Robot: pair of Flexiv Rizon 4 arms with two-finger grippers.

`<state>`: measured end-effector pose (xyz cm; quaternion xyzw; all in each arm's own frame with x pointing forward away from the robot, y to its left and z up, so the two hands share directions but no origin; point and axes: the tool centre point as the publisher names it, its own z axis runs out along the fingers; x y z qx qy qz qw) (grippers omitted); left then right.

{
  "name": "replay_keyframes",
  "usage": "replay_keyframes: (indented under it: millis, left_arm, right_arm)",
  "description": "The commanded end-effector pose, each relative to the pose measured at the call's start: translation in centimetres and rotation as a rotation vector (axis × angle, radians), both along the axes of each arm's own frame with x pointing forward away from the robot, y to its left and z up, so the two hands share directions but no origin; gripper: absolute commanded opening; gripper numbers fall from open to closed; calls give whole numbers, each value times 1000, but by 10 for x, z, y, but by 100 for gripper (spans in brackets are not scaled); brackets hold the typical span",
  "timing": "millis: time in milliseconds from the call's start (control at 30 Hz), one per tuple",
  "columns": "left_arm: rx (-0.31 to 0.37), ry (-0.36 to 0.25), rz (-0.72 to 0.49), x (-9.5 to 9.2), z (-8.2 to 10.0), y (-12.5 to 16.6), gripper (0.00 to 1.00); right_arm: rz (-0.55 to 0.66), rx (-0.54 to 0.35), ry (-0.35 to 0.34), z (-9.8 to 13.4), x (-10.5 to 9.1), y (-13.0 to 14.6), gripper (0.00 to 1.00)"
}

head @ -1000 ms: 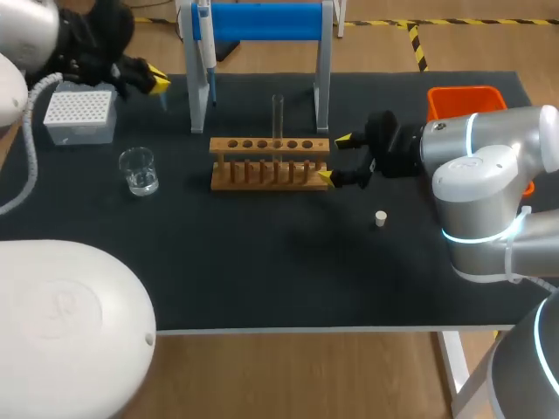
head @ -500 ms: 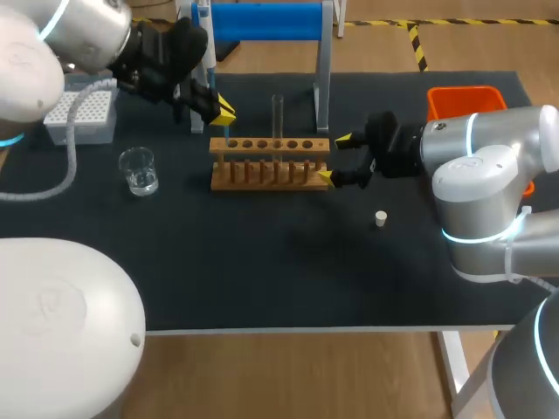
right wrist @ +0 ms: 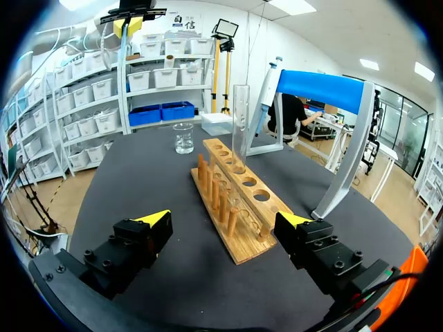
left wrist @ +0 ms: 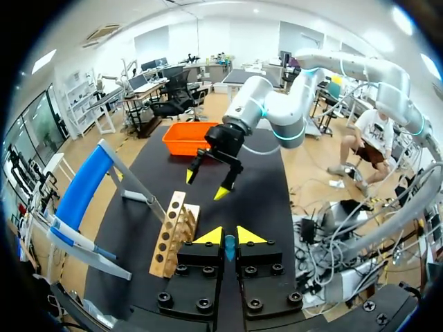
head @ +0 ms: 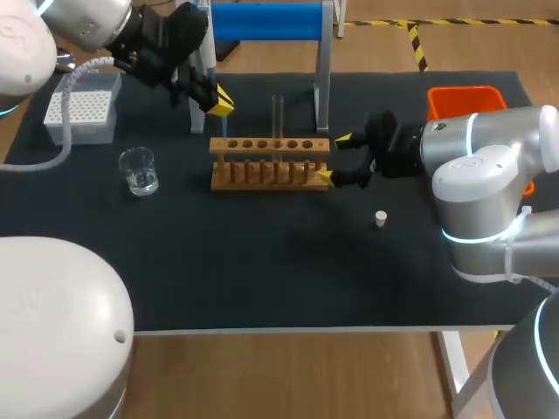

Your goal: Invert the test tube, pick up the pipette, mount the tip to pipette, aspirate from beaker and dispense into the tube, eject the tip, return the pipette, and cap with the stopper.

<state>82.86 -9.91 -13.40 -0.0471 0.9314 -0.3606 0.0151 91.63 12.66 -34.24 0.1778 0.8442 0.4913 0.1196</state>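
Glass test tube (head: 278,113) stands upright in one of the middle holes of the wooden rack (head: 262,166), just above the centre of the head view. At the rack's right end sits the right gripper (head: 334,158), its yellow-tipped fingers spread wide with the end of the rack between them; the wrist view shows a gap on either side, so it grips nothing. Below and right of that gripper the small white stopper (head: 381,217) stands alone on the black table (head: 262,271).

Behind the rack, at the top centre of the frame, is the blue-topped stand (head: 262,21), and the pipette (right wrist: 268,86) hangs on its left post. The left gripper (head: 220,102) hovers just beside that post, above the rack's left end, fingers pressed close on a small blue tip (left wrist: 229,246) (seen most plainly in its own wrist view, between the two yellow ends).

Left of the rack, well apart from it, is the clear beaker (head: 138,170), and the white tip box (head: 80,113) sits above that at the upper left. An orange bin (head: 463,99) occupies the upper right, by the right arm
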Motion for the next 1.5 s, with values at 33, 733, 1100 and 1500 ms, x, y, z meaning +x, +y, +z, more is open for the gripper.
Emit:
replay_keyframes:
  millis: [33, 733, 1100, 1500]
  left_arm:
    - [2, 0, -4, -2, 1, -4, 0]
    - [-131, 53, 30, -32, 14, -121, 0]
    - [-128, 29, 134, -40, 19, -141, 0]
    - [-72, 42, 158, -40, 18, -136, 0]
  right_arm:
    - [1, 1, -1, 0, 0, -1, 100]
    - [1, 1, -1, 0, 0, -1, 100]
    - [1, 1, -1, 0, 0, -1, 100]
    - [1, 1, -1, 0, 0, -1, 100]
